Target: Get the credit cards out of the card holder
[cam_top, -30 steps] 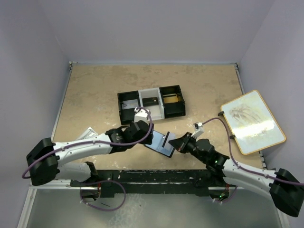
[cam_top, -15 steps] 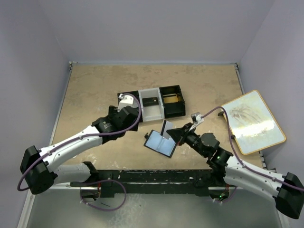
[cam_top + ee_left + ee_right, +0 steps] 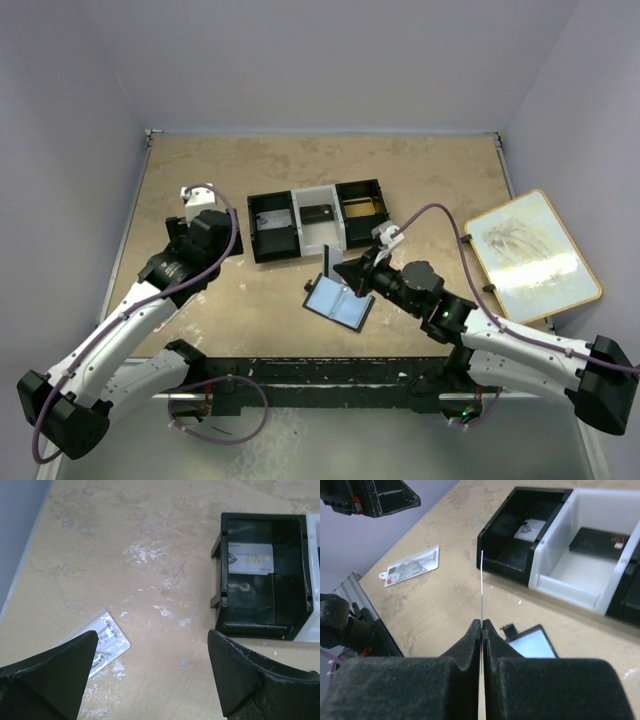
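The card holder (image 3: 340,302) lies open on the table, pale-blue sleeves up; the right wrist view shows it (image 3: 532,642) just below the jaws. My right gripper (image 3: 350,272) is shut on a thin credit card (image 3: 482,587), seen edge-on and held upright above the holder's far edge, towards the tray. Other cards lie in the tray: a pale one (image 3: 250,559) in the left black compartment, a dark one (image 3: 318,213) in the white middle, a gold one (image 3: 362,208) on the right. My left gripper (image 3: 152,645) is open and empty, left of the tray.
The black-and-white three-compartment tray (image 3: 296,228) stands mid-table. A white printed packet (image 3: 102,645) lies on the table at the left, under my left gripper. A wood-framed board (image 3: 532,255) lies at the right edge. Walls close in the table.
My left gripper has left the card holder and swung back and left, beside the tray. My right gripper has drawn the card up out of the holder and moved it towards the tray.
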